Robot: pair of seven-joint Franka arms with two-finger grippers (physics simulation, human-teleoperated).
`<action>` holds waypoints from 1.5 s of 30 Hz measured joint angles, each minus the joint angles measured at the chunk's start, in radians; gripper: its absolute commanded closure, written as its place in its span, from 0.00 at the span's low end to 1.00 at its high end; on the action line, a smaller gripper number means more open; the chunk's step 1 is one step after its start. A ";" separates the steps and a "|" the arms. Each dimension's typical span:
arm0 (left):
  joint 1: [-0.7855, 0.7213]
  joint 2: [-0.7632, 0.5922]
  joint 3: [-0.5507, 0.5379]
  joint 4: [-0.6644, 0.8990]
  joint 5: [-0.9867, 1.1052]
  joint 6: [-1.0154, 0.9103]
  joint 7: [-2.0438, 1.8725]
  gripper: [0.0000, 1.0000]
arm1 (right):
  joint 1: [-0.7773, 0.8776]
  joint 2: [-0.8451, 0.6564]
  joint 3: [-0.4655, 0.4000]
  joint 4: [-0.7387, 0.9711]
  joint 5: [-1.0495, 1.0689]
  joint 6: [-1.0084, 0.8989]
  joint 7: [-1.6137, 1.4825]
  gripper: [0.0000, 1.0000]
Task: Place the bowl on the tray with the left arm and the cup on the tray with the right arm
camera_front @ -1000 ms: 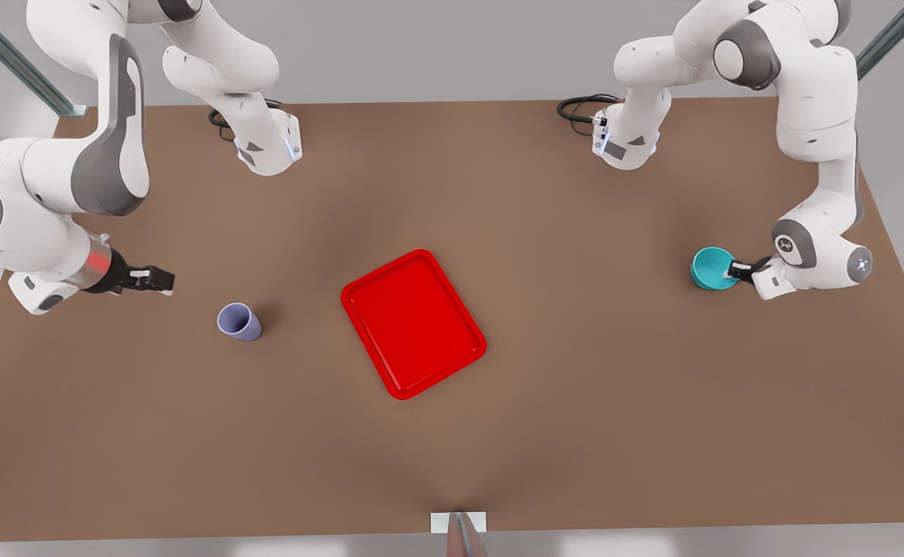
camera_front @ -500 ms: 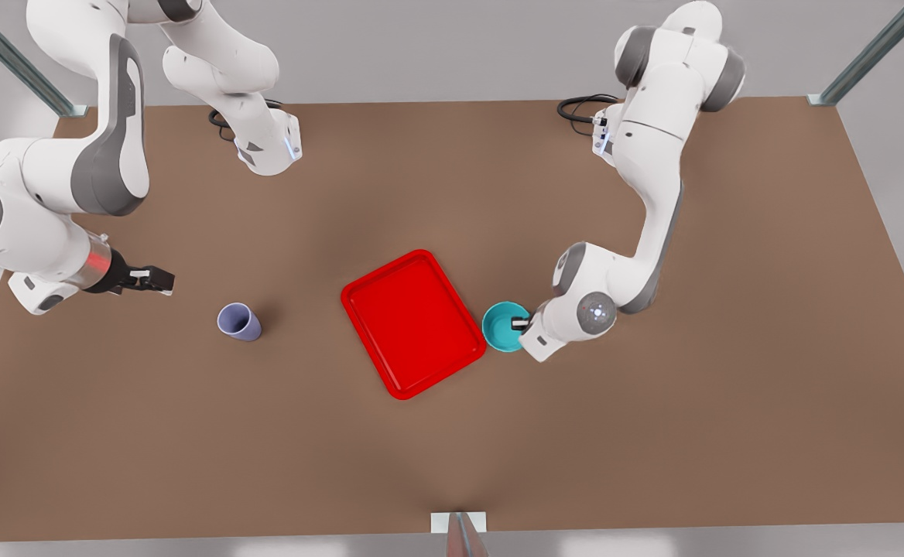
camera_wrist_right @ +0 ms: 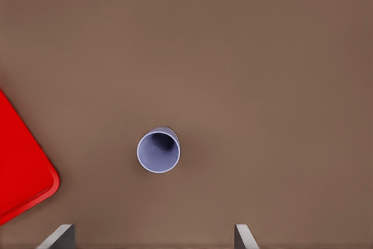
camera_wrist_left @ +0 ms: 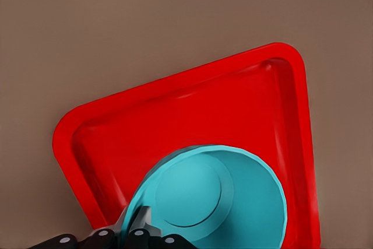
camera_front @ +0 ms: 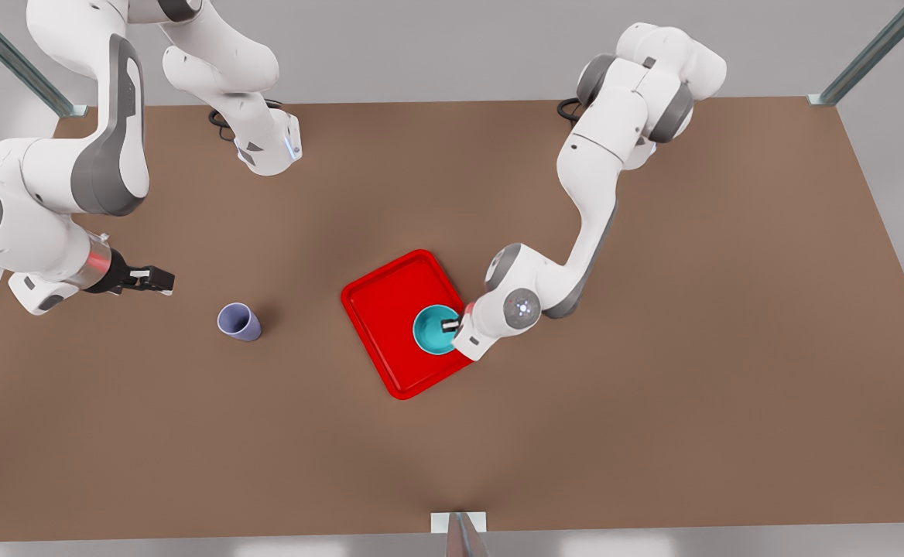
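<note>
**Brown tabletop: bowl over tray, cup apart**

Brown tabletop [camera_front: 653, 387] carries red tray [camera_front: 390, 309]. Left gripper [camera_front: 450, 326], jaws clenched on teal bowl [camera_front: 430, 334] rim, holds it over tray. Right gripper [camera_front: 159, 278], jaws spread, waits; lavender cup [camera_front: 237, 321] upright nearby, unobstructed.

A teal bowl [camera_front: 433, 331], a bright red tray [camera_front: 390, 313] and a lavender cup [camera_front: 239, 321] are seen on a plain brown table [camera_front: 653, 425]. The arms are white with grey joints.
</note>
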 measured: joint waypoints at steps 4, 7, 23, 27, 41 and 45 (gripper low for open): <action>0.001 0.011 0.000 0.000 -0.048 0.013 0.055 0.15 | 0.000 0.000 -0.001 -0.001 0.000 0.000 0.000 0.00; 0.002 0.010 0.006 0.000 -0.058 0.000 0.086 0.01 | 0.000 0.000 0.000 0.000 0.000 0.000 0.000 0.00; 0.359 -0.605 0.129 -0.086 0.457 -0.795 0.699 0.00 | 0.000 0.008 -0.002 0.000 -0.003 0.050 -0.003 0.00; 0.359 -0.597 0.133 -0.086 0.468 -0.793 0.698 0.00 | -0.004 0.012 -0.001 -0.004 0.010 0.083 -0.008 0.00; 0.359 -0.583 0.127 -0.088 0.475 -0.804 0.695 0.00 | -0.003 -0.060 -0.004 -0.617 0.020 0.663 -0.039 0.00; 0.359 -0.584 0.126 -0.088 0.474 -0.807 0.695 0.00 | 0.011 0.001 0.007 -0.635 0.069 0.745 -0.044 0.00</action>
